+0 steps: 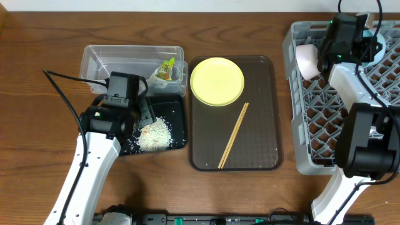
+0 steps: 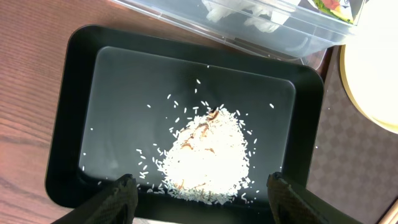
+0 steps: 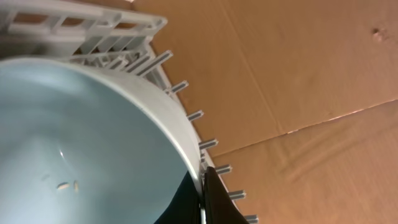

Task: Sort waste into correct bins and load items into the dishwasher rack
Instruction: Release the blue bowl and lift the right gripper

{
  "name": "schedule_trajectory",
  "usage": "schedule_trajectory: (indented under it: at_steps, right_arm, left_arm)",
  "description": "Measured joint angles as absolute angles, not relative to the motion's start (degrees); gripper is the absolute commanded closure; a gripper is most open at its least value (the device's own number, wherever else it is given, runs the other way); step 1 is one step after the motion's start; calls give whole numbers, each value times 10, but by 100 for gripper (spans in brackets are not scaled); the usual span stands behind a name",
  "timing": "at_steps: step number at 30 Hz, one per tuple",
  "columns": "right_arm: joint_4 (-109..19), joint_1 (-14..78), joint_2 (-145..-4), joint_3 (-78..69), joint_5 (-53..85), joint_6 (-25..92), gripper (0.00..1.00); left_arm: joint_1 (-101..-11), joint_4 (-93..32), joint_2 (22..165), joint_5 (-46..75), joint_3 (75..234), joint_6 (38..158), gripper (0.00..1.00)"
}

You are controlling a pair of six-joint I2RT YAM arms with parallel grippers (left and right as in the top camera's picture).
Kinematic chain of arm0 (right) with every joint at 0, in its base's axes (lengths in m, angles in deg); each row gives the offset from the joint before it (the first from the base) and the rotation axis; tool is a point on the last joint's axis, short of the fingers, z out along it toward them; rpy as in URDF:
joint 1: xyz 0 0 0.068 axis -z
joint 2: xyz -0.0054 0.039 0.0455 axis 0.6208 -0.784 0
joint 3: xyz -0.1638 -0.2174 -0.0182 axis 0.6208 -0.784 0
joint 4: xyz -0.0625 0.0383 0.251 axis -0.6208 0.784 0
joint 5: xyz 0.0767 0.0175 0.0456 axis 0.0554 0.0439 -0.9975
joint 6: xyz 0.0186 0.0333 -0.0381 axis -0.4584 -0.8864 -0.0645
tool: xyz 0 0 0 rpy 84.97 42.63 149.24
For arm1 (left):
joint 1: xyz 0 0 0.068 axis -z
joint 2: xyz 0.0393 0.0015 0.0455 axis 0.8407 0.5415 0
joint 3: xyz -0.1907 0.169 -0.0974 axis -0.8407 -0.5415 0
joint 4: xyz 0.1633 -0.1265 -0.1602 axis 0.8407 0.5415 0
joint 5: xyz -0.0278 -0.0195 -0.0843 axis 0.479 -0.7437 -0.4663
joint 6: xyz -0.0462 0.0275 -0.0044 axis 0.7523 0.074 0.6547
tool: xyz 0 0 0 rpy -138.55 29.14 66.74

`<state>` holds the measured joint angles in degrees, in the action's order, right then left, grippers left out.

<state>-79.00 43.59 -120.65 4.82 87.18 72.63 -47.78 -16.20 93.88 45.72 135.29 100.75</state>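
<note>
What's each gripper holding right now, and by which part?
Right gripper clamps the light-blue bowl by its rim. Left gripper hangs open over the rice, holding nothing.

Browns, black, bright yellow.
The dark-brown rectangular serving tray (image 1: 259,137) carries a round yellow plate (image 1: 217,82) and pale wooden chopsticks (image 1: 233,135); left of it, brown-flecked white rice scraps (image 1: 154,134) on a shallow black tray (image 1: 178,119); right of it, a grey lattice plastic rack (image 1: 312,112) and light-blue round bowl (image 3: 74,143).
</note>
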Motion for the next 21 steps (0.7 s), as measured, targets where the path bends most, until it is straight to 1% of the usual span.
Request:
schedule_trajectory:
  at_steps: [4,5,6,8,9,12,16,21]
  right_arm:
    - [-777,434,-1208,49,873,699,98]
    - [-775,432,-1208,49,875,695,96]
    - [-773,428,-1208,49,877,690,90]
    - [-765,421,-1208,49,873,681,70]
    - [-758,414,-1208,49,869,674,62]
    - [-730,391,-1208,48,849,654,52]
    - [-663,363,-1207,48,803,616,47]
    - [-571,355,-1186,47,718,551,39]
  left_arm:
    - [-478,-162,939,457,1353,1007,30]
    - [-478,-162,939,457,1353,1007,30]
    - [-478,-162,939,457,1353,1007,30]
    - [-478,-162,939,457,1353,1007,30]
    - [-478,-162,939,457,1353,1007,30]
    - [-478,-162,939,457,1353,1007,30]
    - [-478,-162,939,457,1353,1007,30]
    - [-478,-162,939,457,1353,1007,30]
